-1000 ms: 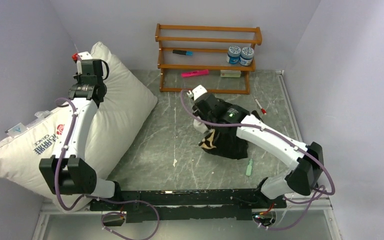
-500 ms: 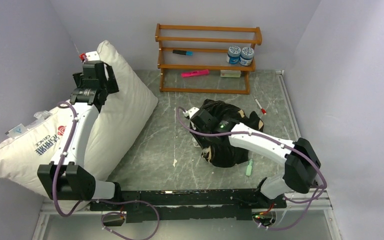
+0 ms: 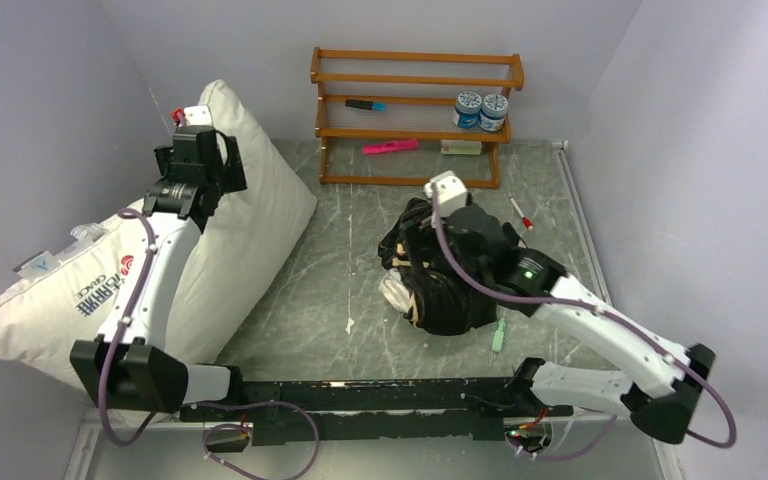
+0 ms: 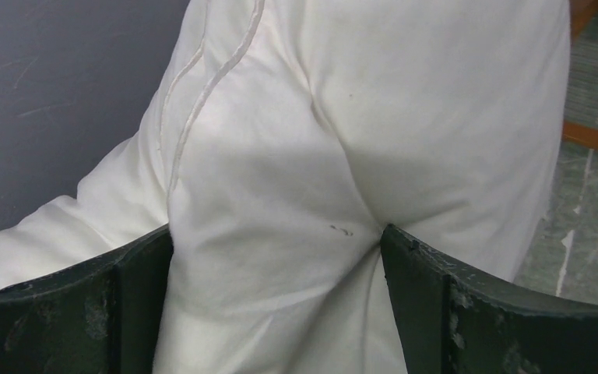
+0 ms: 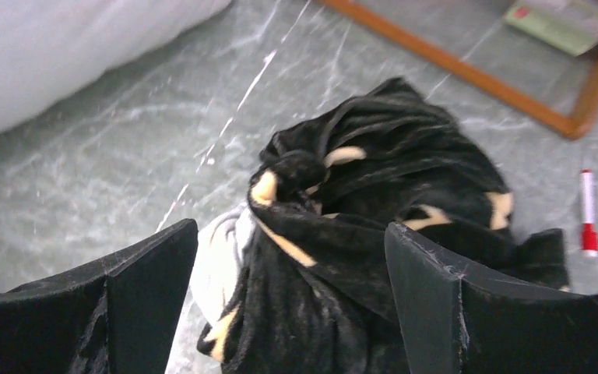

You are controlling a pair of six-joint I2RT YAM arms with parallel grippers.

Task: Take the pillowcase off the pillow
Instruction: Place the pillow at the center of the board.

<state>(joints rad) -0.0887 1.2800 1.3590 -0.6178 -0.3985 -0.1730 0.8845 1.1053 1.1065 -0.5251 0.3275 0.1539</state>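
The white pillow [image 3: 245, 225] leans against the left wall, bare, its red-and-black logo [image 3: 110, 275] facing up. My left gripper [image 3: 207, 150] is at the pillow's upper corner. In the left wrist view it [image 4: 276, 234] stands open, with a bulge of pillow [image 4: 280, 156] between the fingers [image 4: 124, 296]. The black flowered pillowcase [image 3: 448, 285] lies crumpled on the table's middle right, apart from the pillow. My right gripper [image 3: 432, 238] hovers over it, open and holding nothing. In the right wrist view it [image 5: 290, 230] frames the pillowcase [image 5: 374, 202].
A wooden rack [image 3: 415, 182] stands at the back, holding a pink marker [image 3: 390, 147], a blue marker [image 3: 365, 104] and two jars [image 3: 481, 110]. A red-and-white pen [image 3: 520, 213] and a green object [image 3: 498, 335] lie near the pillowcase. Walls close in left and right.
Both grippers have opened. The left let go of the pillow's corner. The right dropped the pillowcase into a heap, and its arm swung right and back.
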